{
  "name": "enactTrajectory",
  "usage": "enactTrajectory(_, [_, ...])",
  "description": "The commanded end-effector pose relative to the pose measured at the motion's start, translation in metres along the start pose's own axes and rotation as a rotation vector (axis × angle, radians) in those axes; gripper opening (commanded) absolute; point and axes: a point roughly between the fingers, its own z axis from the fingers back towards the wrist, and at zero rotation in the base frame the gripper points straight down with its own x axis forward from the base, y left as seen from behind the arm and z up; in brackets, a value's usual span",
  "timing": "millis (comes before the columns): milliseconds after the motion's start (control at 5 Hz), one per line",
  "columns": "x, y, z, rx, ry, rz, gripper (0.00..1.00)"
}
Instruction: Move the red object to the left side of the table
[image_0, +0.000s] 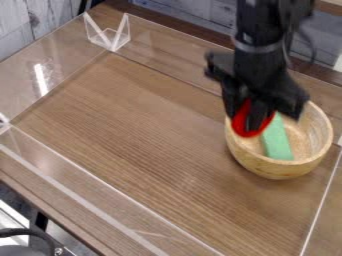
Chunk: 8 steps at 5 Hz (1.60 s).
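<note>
Pincer (251, 121) of mine clamps the red object (249, 122), raised just above the wooden bowl (310, 160) holding a green block (281, 141).

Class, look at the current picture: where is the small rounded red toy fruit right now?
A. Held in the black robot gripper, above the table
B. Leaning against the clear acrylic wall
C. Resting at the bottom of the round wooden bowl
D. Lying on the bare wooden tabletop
A: the small red toy fruit sits between the fingers of the black robot gripper, lifted clear of the wood-grain table, over the left rim of the round wooden bowl, which holds a green rectangular block.
</note>
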Motion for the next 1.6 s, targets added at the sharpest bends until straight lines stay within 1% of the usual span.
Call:
enactTrajectory(0, [0.024, 0.022, 0.032, 0.027, -0.084, 0.101, 0.00])
enactTrajectory(200, [0.026, 0.055, 0.040, 0.054, -0.095, 0.163, 0.00])
enactTrajectory(400, [0.017, 0.071, 0.036, 0.069, -0.079, 0.201, 0.00])
enactTrajectory(800, [0.004, 0.031, 0.046, 0.052, -0.072, 0.161, 0.00])
enactTrajectory(1000, [0.006, 0.008, 0.045, 0.039, -0.063, 0.096, 0.00])
enactTrajectory(1200, [0.009, -0.010, 0.035, 0.025, -0.041, 0.036, 0.00])
enactTrajectory(1400, [0.007, 0.011, 0.037, 0.042, -0.051, 0.066, 0.00])
